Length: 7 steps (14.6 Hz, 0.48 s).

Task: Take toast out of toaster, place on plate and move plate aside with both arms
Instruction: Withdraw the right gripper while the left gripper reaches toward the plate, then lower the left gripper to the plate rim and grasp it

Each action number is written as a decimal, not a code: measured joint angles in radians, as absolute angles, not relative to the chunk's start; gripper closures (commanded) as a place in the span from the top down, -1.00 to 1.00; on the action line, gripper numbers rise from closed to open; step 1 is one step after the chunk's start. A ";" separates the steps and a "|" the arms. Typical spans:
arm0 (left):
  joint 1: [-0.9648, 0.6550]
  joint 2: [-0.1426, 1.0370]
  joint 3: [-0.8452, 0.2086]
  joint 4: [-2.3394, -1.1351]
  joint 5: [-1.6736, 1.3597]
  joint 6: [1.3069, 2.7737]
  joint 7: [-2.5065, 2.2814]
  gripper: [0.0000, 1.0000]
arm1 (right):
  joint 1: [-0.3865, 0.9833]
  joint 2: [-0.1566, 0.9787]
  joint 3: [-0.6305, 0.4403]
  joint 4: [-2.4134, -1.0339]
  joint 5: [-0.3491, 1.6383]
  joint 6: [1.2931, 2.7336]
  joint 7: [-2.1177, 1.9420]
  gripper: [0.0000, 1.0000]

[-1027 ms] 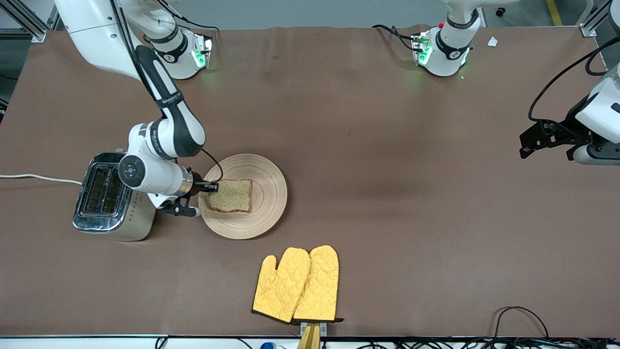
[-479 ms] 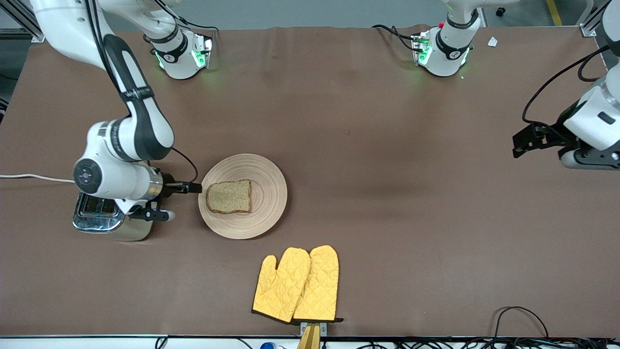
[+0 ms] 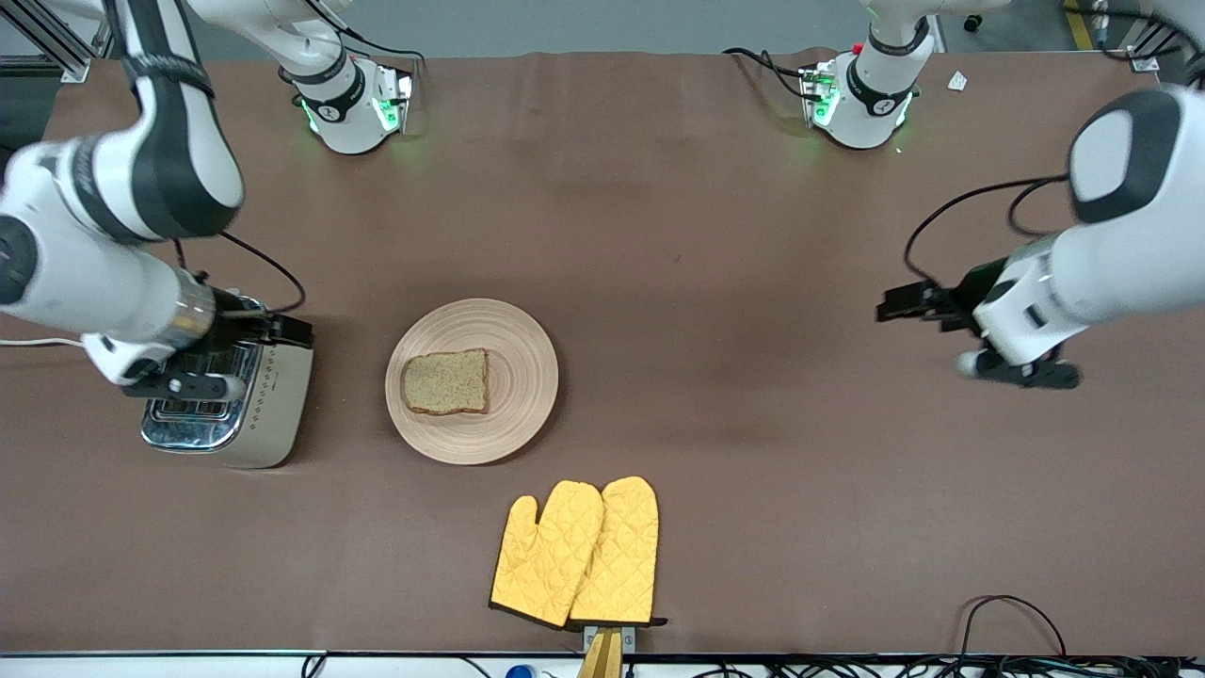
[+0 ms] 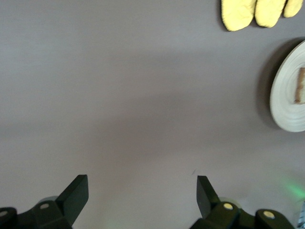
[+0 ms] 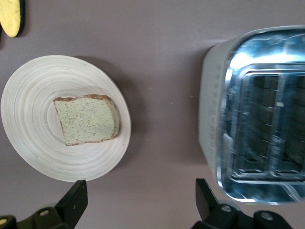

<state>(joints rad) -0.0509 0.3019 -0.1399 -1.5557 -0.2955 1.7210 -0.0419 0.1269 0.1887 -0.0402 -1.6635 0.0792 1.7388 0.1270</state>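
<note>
The toast [image 3: 445,381] lies flat on the round light-wood plate [image 3: 518,377]; nothing touches either. My right gripper [image 3: 287,328] is open and empty, up over the edge of the toaster [image 3: 226,405] nearest the plate. The right wrist view shows the toast [image 5: 86,119], the plate [image 5: 28,109] and the open right gripper [image 5: 140,191]. My left gripper [image 3: 890,309] is open and empty over bare table toward the left arm's end. In the left wrist view the left gripper [image 4: 141,186] is open, with the plate [image 4: 286,95] far off.
The chrome toaster [image 5: 257,114] stands beside the plate toward the right arm's end, slots empty. Two yellow oven mitts [image 3: 576,554] lie nearer the front camera than the plate; they also show in the left wrist view [image 4: 257,12]. Brown table cloth [image 3: 734,452] elsewhere.
My right gripper has let go of the toast, leaving it on the plate, and drawn back over the toaster. My left arm has moved in toward the plate.
</note>
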 measured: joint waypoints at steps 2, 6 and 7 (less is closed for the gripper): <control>-0.093 0.359 -0.143 -1.613 -0.351 1.861 -0.068 1.00 | 0.102 0.125 -0.042 -1.660 0.039 1.704 0.125 1.00; -0.200 0.485 -0.150 -1.657 -0.535 2.094 -0.110 0.99 | 0.019 -0.005 -0.044 -1.659 0.021 1.622 0.013 1.00; -0.234 0.520 -0.154 -1.658 -0.583 2.162 -0.110 0.99 | -0.004 -0.032 -0.045 -1.659 0.020 1.599 -0.020 1.00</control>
<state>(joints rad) -0.2344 0.5198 -0.1537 -1.6580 -0.5827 2.1623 -0.1098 -0.0043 -0.0321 -0.0451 -1.6594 0.0203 1.5988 -0.0197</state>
